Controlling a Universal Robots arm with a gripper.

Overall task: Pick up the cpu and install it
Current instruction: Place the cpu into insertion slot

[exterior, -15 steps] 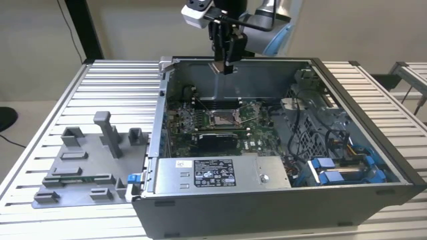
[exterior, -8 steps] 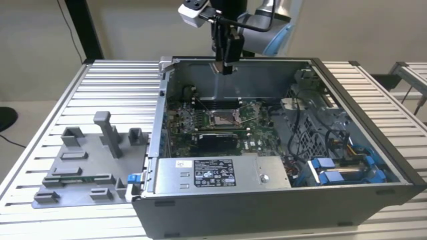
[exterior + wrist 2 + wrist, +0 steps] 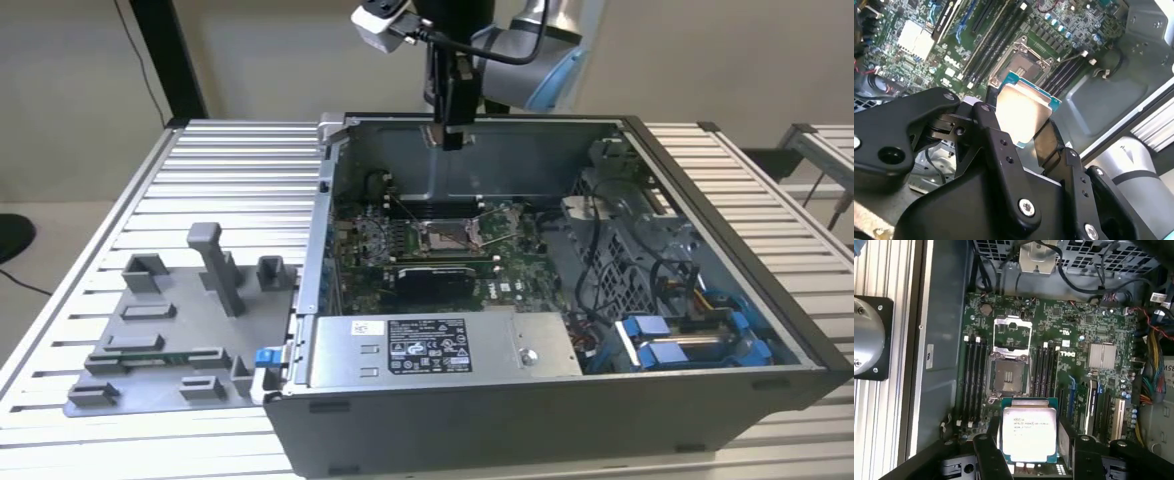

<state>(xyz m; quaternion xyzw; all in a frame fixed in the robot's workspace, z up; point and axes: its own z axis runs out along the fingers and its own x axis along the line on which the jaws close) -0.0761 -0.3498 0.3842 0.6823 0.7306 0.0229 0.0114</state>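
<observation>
Gripper (image 3: 1030, 447) holds cpu (image 3: 1030, 432) above computer case (image 3: 534, 420), socket (image 3: 1010, 376) uncovered.

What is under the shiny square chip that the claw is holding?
The green motherboard, down in the computer case. Its open socket shows just past the cpu's edge. The bit of board straight beneath the cpu is covered by it.

From my seat, the cpu (image 3: 1029, 434) loses its lower edge behind the gripper (image 3: 1033, 440) and its black fingers (image 3: 988, 455) in the first wrist view, and the frame's edge cuts those fingers off. In the second wrist view one finger covers a corner of the chip, which hides part of the socket (image 3: 1024, 61). In the exterior view, whatever sits between the fingertips is too small for me to tell.
</observation>
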